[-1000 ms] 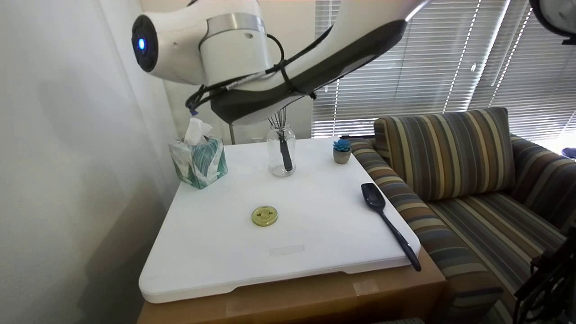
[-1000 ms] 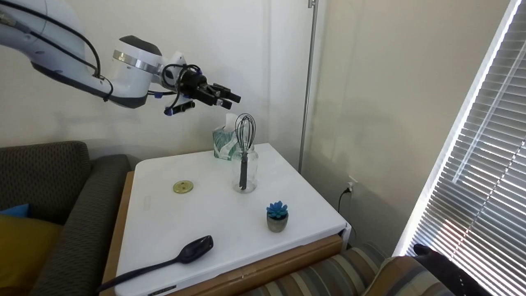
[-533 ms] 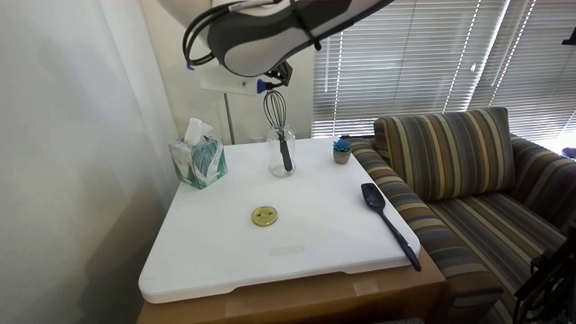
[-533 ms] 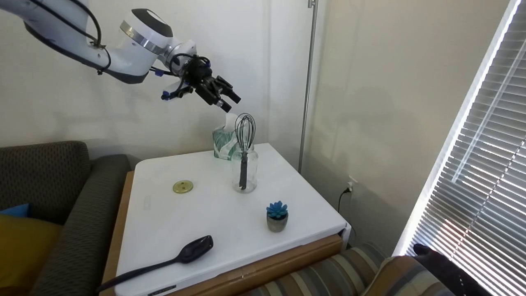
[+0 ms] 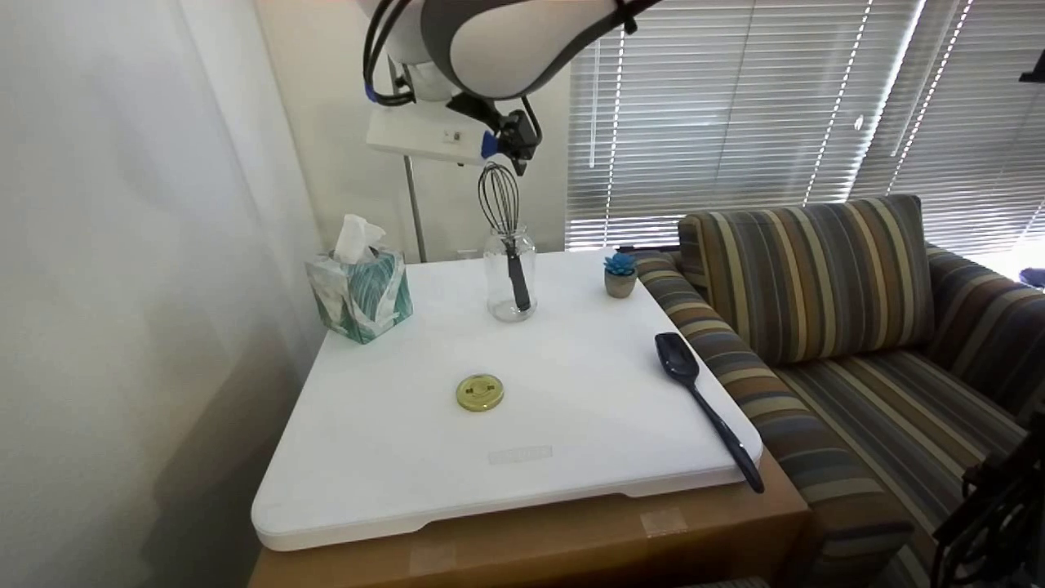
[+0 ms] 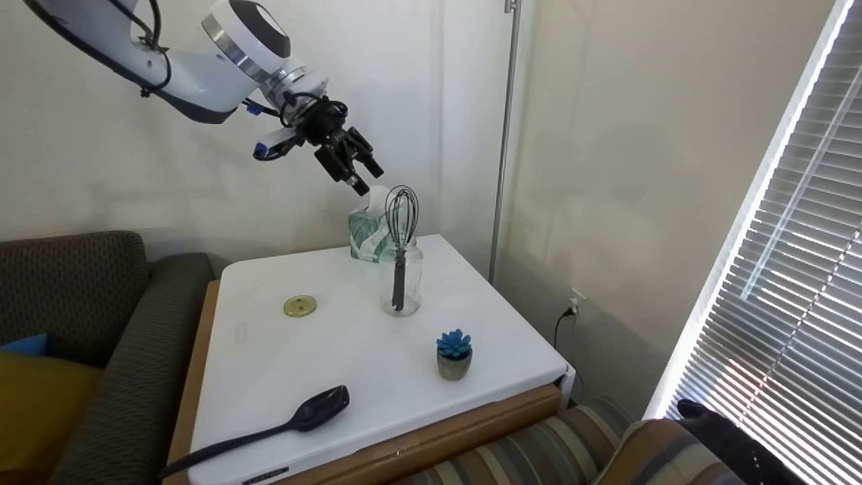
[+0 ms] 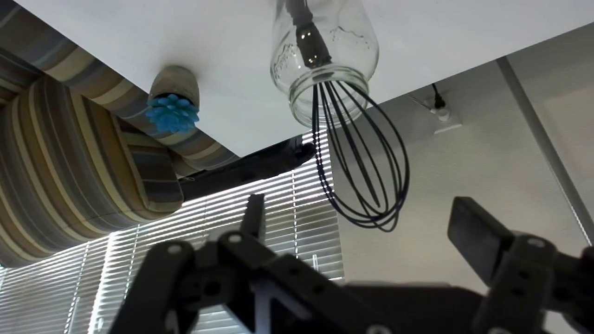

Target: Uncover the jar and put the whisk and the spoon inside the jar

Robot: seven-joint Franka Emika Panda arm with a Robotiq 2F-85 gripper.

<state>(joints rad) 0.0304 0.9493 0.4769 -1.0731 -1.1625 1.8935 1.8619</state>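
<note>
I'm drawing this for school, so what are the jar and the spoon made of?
The jar is probably clear glass with a raised pattern: the whisk's handle shows through. The spoon looks like shiny black plastic, since light glints off it, but it could be silicone.

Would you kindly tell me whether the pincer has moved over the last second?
Yes: in an exterior view, the pincer has tilted more steeply downward, now ending slightly lower and farther left of the pole in that picture.

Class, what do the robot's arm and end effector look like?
The arm is white and rounded, with dark grey panels, a silver band, black cables and small blue parts. The end effector is black, with two blocky fingers and pale round spots like screw heads.
</note>
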